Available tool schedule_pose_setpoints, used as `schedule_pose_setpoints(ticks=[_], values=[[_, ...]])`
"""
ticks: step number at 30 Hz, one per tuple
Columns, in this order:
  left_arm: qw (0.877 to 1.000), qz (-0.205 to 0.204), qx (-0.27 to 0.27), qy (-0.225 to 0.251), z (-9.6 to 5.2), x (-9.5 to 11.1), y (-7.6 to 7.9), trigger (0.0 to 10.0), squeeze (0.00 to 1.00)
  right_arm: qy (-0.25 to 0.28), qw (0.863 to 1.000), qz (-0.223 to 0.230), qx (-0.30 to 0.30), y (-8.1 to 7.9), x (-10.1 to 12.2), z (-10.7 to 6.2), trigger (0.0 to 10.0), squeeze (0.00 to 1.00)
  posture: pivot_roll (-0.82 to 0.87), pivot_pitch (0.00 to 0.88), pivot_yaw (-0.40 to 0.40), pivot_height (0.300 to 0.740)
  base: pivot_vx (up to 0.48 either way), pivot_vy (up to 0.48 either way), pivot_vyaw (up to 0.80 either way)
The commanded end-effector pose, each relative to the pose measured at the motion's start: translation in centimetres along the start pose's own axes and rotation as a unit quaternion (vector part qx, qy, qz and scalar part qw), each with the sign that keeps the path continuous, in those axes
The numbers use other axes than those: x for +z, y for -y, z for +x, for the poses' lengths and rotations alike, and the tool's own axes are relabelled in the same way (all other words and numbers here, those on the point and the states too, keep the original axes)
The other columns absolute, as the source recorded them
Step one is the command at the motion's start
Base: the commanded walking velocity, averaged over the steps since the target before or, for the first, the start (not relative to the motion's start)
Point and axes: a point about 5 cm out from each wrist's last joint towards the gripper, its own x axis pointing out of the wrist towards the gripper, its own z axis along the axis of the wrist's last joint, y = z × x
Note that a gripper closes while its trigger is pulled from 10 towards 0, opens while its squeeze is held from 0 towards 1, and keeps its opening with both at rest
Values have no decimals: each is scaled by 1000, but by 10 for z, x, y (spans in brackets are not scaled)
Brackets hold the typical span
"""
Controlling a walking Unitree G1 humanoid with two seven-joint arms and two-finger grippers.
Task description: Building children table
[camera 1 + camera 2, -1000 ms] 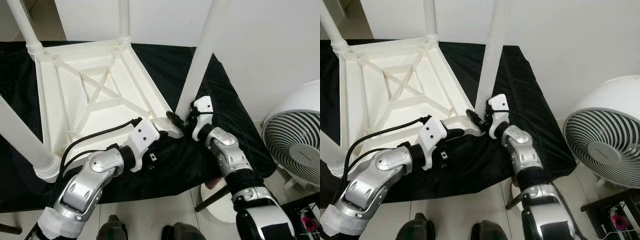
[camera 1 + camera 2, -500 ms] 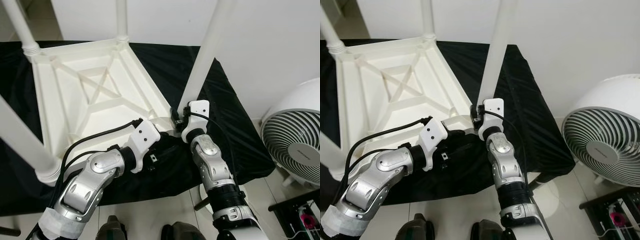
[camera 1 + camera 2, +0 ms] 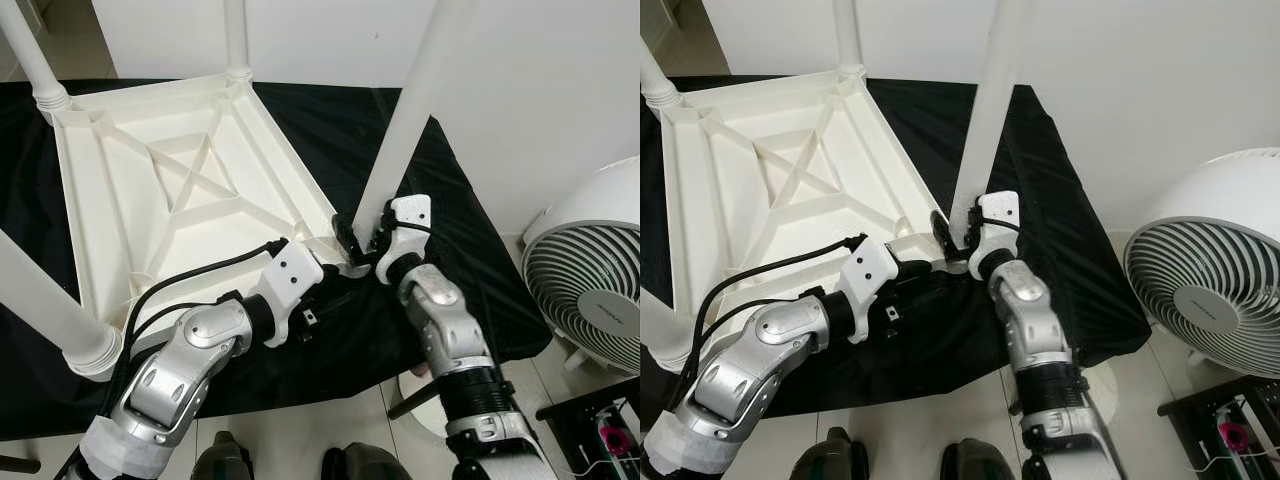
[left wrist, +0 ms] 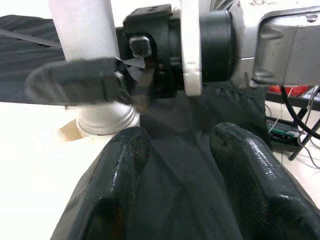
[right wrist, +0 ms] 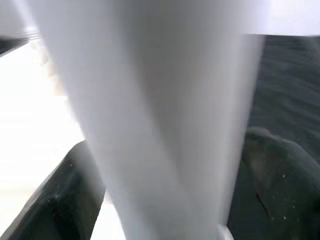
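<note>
The right gripper (image 3: 362, 235) has swung outward, jaws open around the white round plastic table leg (image 3: 407, 120). The left gripper (image 3: 325, 283), jaws apart, stays by the upturned white plastic children's table (image 3: 150, 190).

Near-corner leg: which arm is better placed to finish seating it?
Right. The right gripper has its fingers around the leg just above the socket on the tabletop. The left gripper is open over the black cloth, beside the corner, holding nothing.
</note>
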Motion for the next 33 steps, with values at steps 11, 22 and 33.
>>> schedule_pose_setpoints(ticks=[11,22,33], values=[[1000,1,-3,0,1,0,-2,10000,0,-34,979,-73,189,26,2,-1,10000,0,23,0,-67,740,0,0,0],[1000,2,2,2,1,1,-3,10000,0,-60,970,-95,216,31,-3,8,0,0,32,0,-70,740,0,0,0],[1000,0,11,4,0,3,-4,10000,0,-69,970,-82,220,34,-6,5,10000,0,33,17,-73,740,0,0,0]])
